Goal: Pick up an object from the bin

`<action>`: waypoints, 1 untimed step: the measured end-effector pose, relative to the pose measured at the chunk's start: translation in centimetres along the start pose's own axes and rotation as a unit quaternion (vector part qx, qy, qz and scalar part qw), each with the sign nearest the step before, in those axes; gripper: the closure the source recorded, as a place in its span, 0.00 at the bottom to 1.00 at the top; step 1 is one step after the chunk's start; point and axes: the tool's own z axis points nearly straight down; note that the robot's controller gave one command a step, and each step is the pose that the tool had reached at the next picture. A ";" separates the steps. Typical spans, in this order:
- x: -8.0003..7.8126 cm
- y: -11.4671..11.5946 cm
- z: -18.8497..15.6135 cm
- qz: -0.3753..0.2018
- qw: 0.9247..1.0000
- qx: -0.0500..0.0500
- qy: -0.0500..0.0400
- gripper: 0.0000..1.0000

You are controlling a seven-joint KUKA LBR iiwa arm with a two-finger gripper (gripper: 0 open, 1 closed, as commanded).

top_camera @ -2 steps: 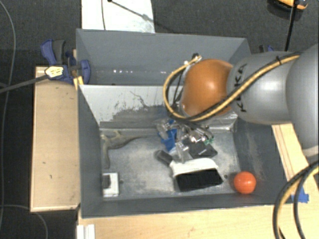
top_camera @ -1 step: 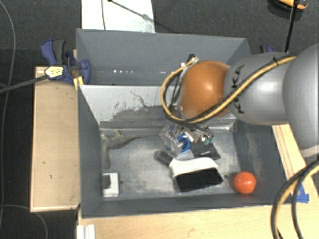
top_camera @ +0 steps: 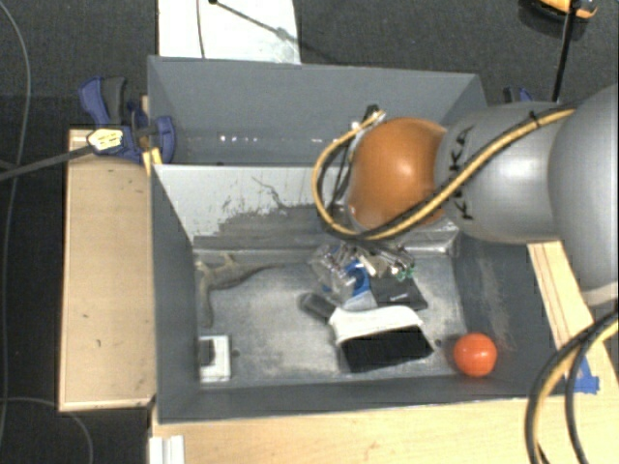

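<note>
My gripper (top_camera: pixel 344 268) hangs low over the middle of the bin, just below the arm's orange cover. Right under it lies a small cluster: a blue and white thing (top_camera: pixel 361 285), a dark flat piece (top_camera: pixel 317 307) to its left and a black flat piece (top_camera: pixel 402 294) to its right. The gripper partly hides the blue thing, and I cannot tell whether they touch. Just in front of the cluster lies a white block with a black face (top_camera: pixel 382 342).
An orange ball (top_camera: pixel 475 354) rests near the bin's front right corner. A small white block (top_camera: pixel 215 357) sits at the front left. The arm comes in from the right and covers the bin's back right part.
</note>
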 end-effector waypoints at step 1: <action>0.1 0.0 -0.4 0.000 1.000 0.000 0.001 1.00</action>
